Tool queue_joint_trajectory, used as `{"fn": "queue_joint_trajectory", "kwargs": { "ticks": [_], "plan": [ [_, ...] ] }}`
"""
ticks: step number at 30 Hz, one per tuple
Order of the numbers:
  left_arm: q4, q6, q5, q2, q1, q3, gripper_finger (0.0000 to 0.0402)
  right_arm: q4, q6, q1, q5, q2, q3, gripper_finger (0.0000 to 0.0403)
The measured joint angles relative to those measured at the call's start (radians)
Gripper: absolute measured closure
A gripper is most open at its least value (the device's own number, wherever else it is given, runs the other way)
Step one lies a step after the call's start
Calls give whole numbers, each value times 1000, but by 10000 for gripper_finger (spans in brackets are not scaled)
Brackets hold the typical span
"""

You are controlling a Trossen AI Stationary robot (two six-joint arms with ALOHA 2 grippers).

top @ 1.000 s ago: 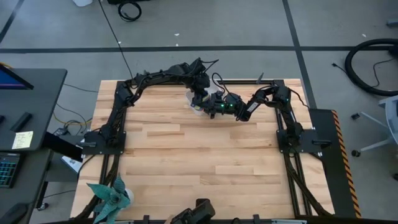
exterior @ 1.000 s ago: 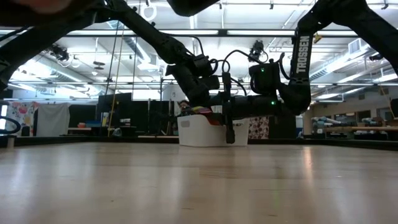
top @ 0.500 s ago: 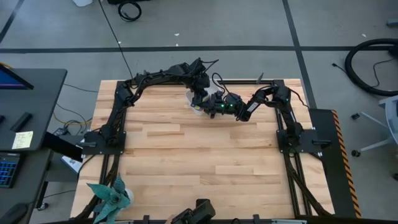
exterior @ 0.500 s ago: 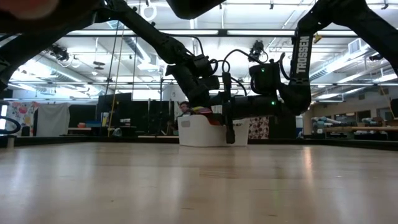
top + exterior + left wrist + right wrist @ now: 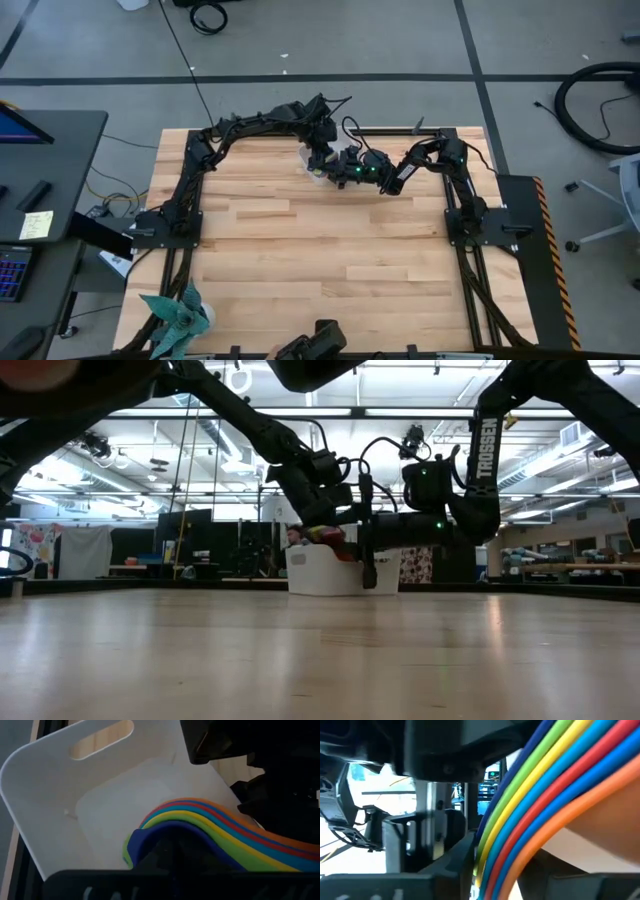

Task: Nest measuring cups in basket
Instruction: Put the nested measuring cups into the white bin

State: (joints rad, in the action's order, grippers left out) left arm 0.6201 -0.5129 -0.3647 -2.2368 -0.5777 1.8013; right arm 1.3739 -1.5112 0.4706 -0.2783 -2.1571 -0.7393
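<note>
Hanging over the white basket (image 5: pixel 45 795) at the worktop's (image 5: pixel 300 260) far edge, the nested measuring cups (image 5: pixel 210 827) sit pinched in the left tool (image 5: pixel 322 160); right tool (image 5: pixel 345 172) just beside, grip unclear

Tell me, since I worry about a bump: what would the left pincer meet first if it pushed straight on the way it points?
Probably the basket: the left pincer, shut on the nested measuring cups, points into it, so the stack likely meets its white floor first. Depth is unclear.
</note>
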Motion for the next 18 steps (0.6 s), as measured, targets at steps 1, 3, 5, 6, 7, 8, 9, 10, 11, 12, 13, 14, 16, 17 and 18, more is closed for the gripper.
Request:
{"fn": "queue_joint_trajectory", "kwargs": {
  "ticks": [1, 3, 5, 6, 7, 8, 9, 10, 11, 12, 13, 14, 16, 17, 18],
  "plan": [
    [0, 0, 1, 0, 0, 0, 392, 3, 1, 0, 0, 0, 0, 270],
    [0, 0, 0, -2, 0, -1, 392, 11, 0, 0, 0, 0, 0, 255],
    [1, 0, 2, -2, 0, -1, 392, 14, -4, 0, 0, 1, 0, 244],
    [2, 0, 2, -2, 0, -1, 392, 14, -4, 0, 0, 1, 0, 241],
    [2, 0, 2, -2, 0, -1, 392, 15, -4, 0, 0, 1, 0, 239],
    [2, 0, 2, -2, 0, -1, 392, 15, -4, -1, -1, 1, 0, 238],
    [2, 0, 2, -2, 0, -1, 392, 15, -4, -1, -1, 1, 0, 237],
    [2, 0, 1, -2, 0, -1, 392, 15, -6, -1, -2, 1, 0, 237],
    [2, 0, 1, -2, 0, -1, 392, 16, -12, -1, -3, 1, 0, 237],
    [3, 0, 0, -2, 0, -1, 392, 17, -20, -1, -4, 1, 0, 237],
    [5, 0, 0, -2, 0, -1, 392, 22, -27, -1, -5, 1, 0, 237],
    [7, 0, -1, -2, 0, -1, 392, 27, -28, -1, -8, 1, 0, 237],
    [7, 0, -1, -2, 0, -1, 392, 40, -30, -1, -17, -1, 1, 236],
    [7, 0, -2, -2, 0, -1, 392, 45, -30, -1, -21, -1, 1, 235],
    [7, 0, -3, -2, 0, -1, 392, 47, -30, -1, -22, -2, 1, 235]
  ]
}}
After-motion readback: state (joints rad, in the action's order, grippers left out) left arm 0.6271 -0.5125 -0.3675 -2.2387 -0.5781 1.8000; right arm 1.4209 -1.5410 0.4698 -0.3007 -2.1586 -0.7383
